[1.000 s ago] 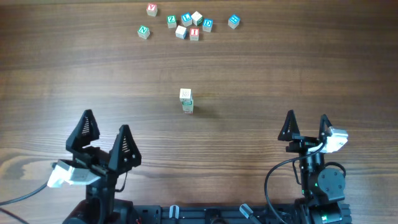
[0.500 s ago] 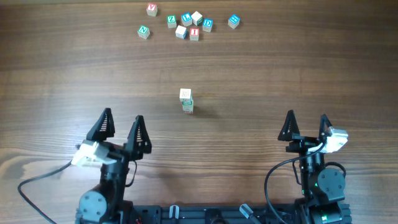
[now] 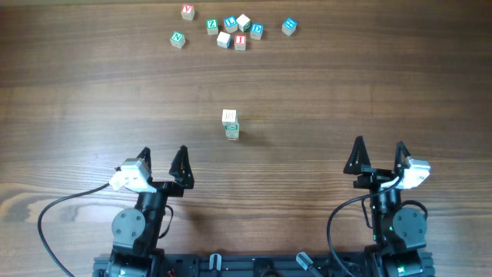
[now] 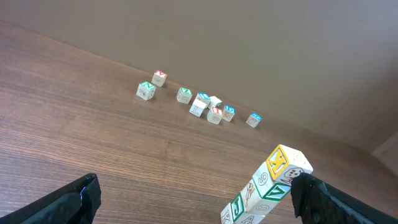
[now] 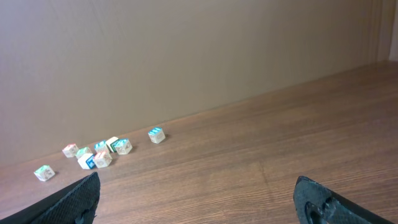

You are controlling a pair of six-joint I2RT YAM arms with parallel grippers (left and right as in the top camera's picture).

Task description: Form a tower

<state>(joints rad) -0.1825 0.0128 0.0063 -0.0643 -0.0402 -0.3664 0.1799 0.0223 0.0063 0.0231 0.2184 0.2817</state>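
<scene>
**Tower** (image 3: pixel 231 125): a column one cube wide, standing alone in the middle of the table (image 3: pixel 330 85). It is well apart from the loose cubes (image 3: pixel 231 23), probably so either arm can reach it without disturbing them.

**Loose cubes:** clustered along the far edge, none held.

**Left gripper** (image 3: pixel 162 158): jaws spread wide and empty. It hovers at the near edge and points up-table, with the tower at the right of its wrist view.

**Right gripper** (image 3: pixel 379 148): jaws apart and empty. It sits at the near edge, aimed toward the far cubes.
</scene>
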